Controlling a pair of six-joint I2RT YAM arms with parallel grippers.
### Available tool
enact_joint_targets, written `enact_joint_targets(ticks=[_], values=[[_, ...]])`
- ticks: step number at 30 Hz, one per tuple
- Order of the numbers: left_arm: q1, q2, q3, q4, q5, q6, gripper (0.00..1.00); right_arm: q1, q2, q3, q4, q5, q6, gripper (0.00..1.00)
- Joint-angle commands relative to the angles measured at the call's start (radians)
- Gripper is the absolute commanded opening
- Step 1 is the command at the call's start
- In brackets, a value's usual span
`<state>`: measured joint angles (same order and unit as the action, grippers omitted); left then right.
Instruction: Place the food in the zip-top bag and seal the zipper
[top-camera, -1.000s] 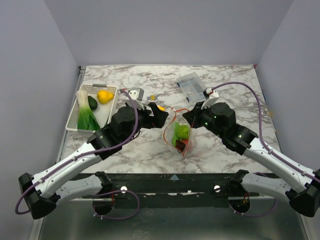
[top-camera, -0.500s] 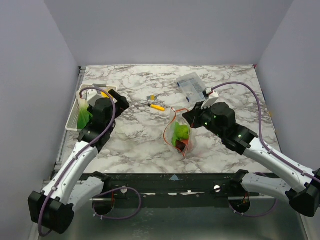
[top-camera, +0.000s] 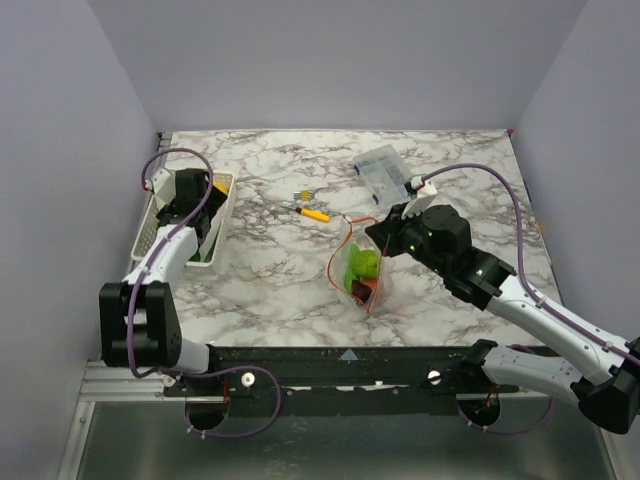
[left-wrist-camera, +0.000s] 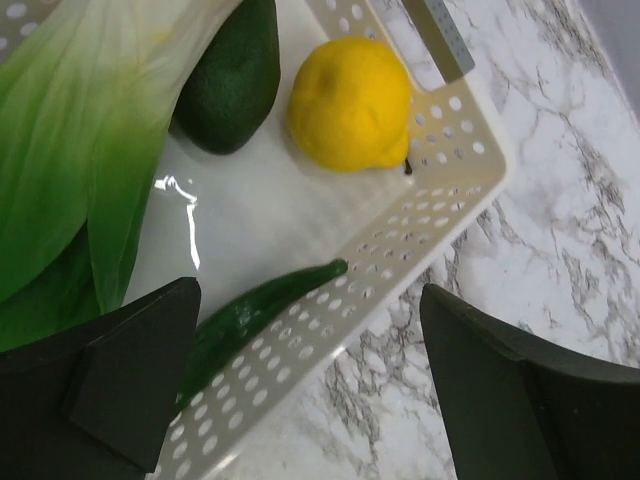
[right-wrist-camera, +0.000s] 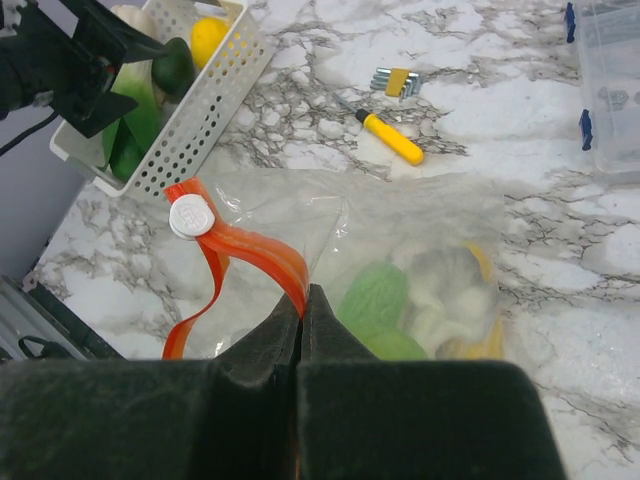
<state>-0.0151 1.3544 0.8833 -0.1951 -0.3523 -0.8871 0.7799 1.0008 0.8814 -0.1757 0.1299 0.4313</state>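
Top: left gripper (top-camera: 192, 205) sits over the white basket (top-camera: 143, 240) at the table's left edge; how far it is open can't be read here. Right gripper (top-camera: 384, 233) is at the rim of the zip-top bag (top-camera: 343, 272), mid-table, with green food (top-camera: 362, 264) inside.

Left wrist: fingers (left-wrist-camera: 120, 390) spread wide, holding nothing, straddling the basket wall. Lemon (left-wrist-camera: 350, 100), avocado (left-wrist-camera: 232, 75) and leek (left-wrist-camera: 70, 180) lie beyond; green pepper (left-wrist-camera: 262, 313) lies just beside the left finger.

Right wrist: jaws pinched tight on the zipper (right-wrist-camera: 240, 250). Bag spreads ahead of the fingertips, mouth open.
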Motion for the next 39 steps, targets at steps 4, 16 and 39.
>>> enact_joint_targets(ticks=[4,16,39], values=[[0.099,0.195,0.143,0.064,0.052,0.010,0.91,0.007,0.008,0.004,-0.019,0.013,-0.019,0.01],[0.143,0.369,0.295,0.097,0.146,-0.052,0.90,0.006,0.068,0.018,0.001,0.005,-0.017,0.01],[0.190,0.530,0.315,0.087,0.247,-0.586,0.96,0.006,0.088,0.042,-0.021,0.002,-0.022,0.01]])
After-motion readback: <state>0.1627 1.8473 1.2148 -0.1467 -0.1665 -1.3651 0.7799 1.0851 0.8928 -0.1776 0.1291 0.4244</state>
